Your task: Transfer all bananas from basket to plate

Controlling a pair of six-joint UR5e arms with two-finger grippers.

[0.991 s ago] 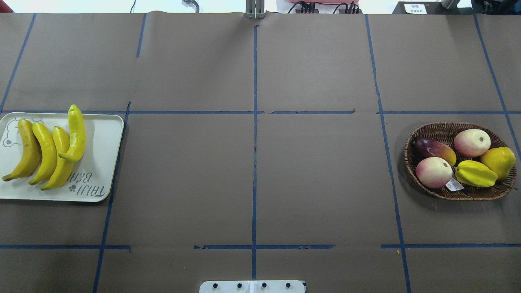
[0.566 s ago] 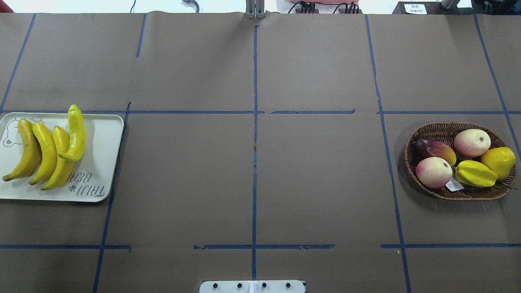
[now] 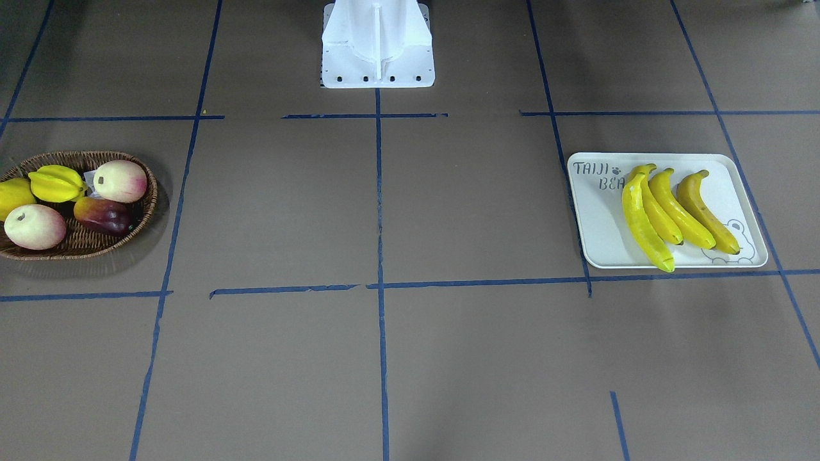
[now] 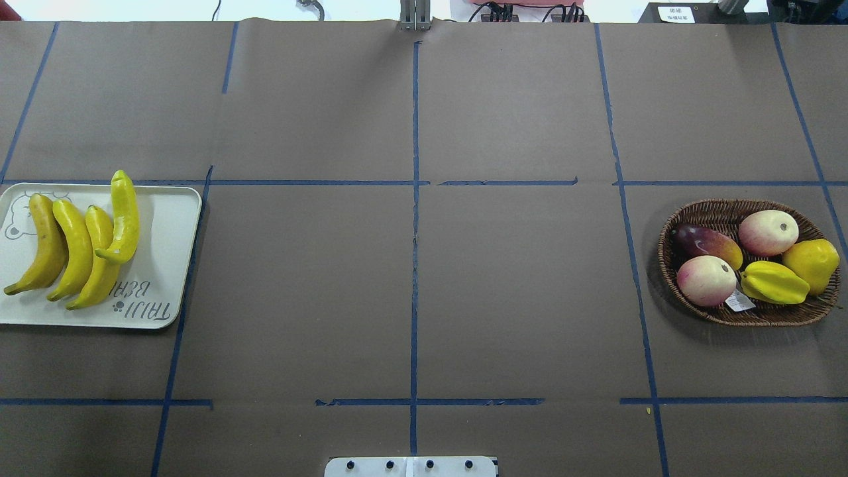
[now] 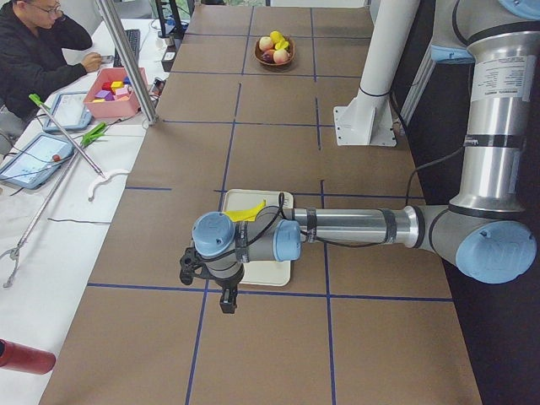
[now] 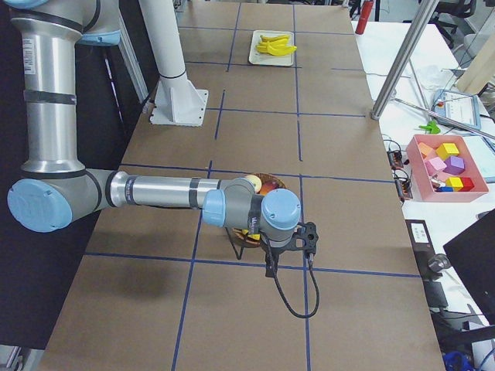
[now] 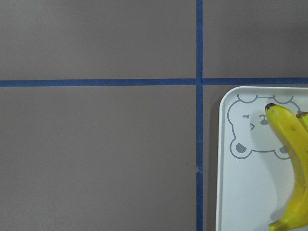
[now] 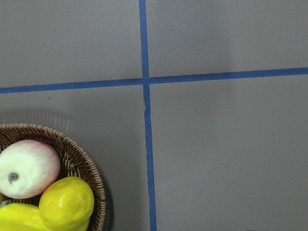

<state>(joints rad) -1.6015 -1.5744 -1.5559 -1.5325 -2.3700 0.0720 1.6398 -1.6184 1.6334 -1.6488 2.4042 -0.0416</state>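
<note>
Four yellow bananas (image 4: 79, 248) lie side by side on the white plate (image 4: 165, 265) at the table's left; they also show in the front view (image 3: 666, 208) on the plate (image 3: 596, 224). The wicker basket (image 4: 715, 209) at the right holds no banana. My left gripper (image 5: 207, 278) hangs beyond the plate's outer end, and its wrist view shows the plate's bear corner (image 7: 231, 192) and a banana tip (image 7: 288, 139). My right gripper (image 6: 290, 247) hangs beside the basket (image 8: 82, 163). I cannot tell whether either is open or shut.
The basket holds two peaches (image 4: 768, 232), a purple mango (image 4: 702, 242), a starfruit (image 4: 772, 281) and a lemon (image 4: 811, 264). The white robot base (image 3: 378, 45) stands at the table's middle edge. An operator (image 5: 42, 51) sits at a side desk with a pink bin (image 5: 114, 91).
</note>
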